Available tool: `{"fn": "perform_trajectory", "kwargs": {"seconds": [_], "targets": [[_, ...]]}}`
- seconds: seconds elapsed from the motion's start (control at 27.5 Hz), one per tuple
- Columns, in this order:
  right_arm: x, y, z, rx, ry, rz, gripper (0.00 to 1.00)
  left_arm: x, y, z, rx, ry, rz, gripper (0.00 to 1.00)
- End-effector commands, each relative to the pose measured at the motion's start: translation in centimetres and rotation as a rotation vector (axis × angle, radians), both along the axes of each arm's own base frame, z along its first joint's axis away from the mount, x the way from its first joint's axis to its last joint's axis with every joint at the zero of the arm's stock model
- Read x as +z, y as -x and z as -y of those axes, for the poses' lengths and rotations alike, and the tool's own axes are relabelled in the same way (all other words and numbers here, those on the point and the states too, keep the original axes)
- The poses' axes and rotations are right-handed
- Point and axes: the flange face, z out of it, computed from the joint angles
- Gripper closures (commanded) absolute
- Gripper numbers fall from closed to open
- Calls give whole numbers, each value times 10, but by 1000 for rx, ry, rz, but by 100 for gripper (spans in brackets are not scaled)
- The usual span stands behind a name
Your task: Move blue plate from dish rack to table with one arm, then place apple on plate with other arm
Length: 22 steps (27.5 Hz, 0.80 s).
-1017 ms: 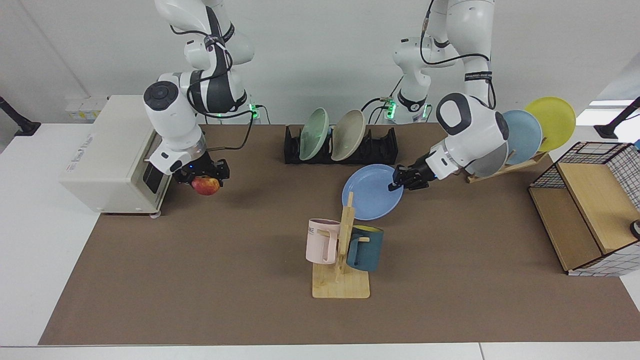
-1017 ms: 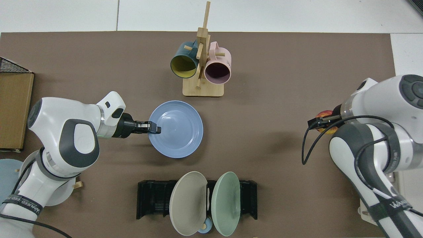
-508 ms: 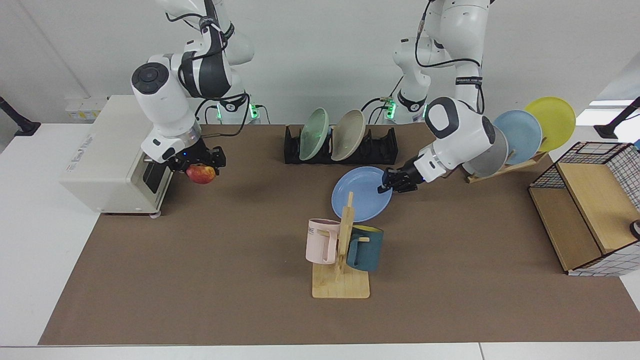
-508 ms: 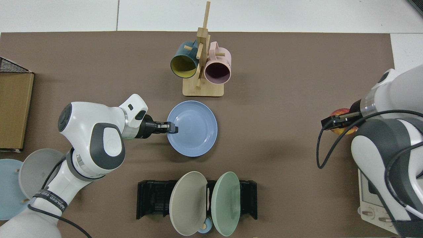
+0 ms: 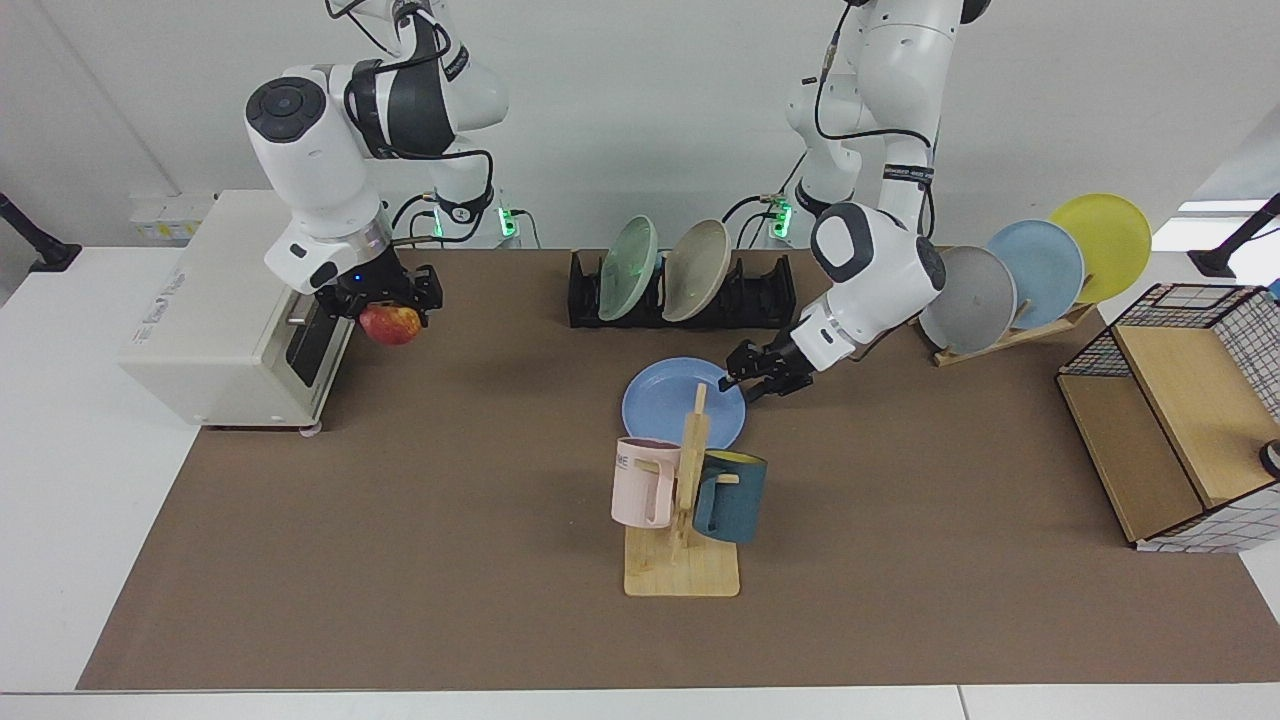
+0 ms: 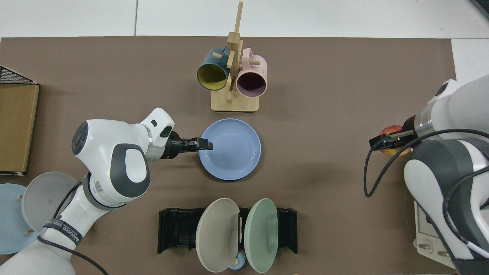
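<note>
Left tool (image 5: 757, 378) opening at the blue plate's (image 5: 672, 400) rim low over the counter (image 5: 400, 520), right tool (image 5: 385, 305) gripping the apple (image 5: 390, 324) aloft beside a white appliance (image 5: 215, 310).

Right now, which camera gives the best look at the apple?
The facing view: the apple hangs in plain sight, held in the right gripper beside the white appliance. In the top view only a sliver of it shows, under that arm.

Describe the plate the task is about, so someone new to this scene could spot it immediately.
Start at the wooden mug tree mid-table; between it and the black dish rack is the blue plate, its rim being released by the left gripper. It alone is flat and periwinkle; the other plates stand on edge in racks.
</note>
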Motion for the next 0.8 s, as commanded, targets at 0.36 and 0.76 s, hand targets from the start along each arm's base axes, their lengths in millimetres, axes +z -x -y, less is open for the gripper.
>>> {"fn": "perform_trajectory", "kwargs": {"seconds": [0.36,0.76], "targets": [[5,9,-53,-1,6,6,100,103,-7,-38,-71,-314,17,30],[2,21,-134,-85,10,29,100,208,-8,-60,-193,-639,-43,7]]}}
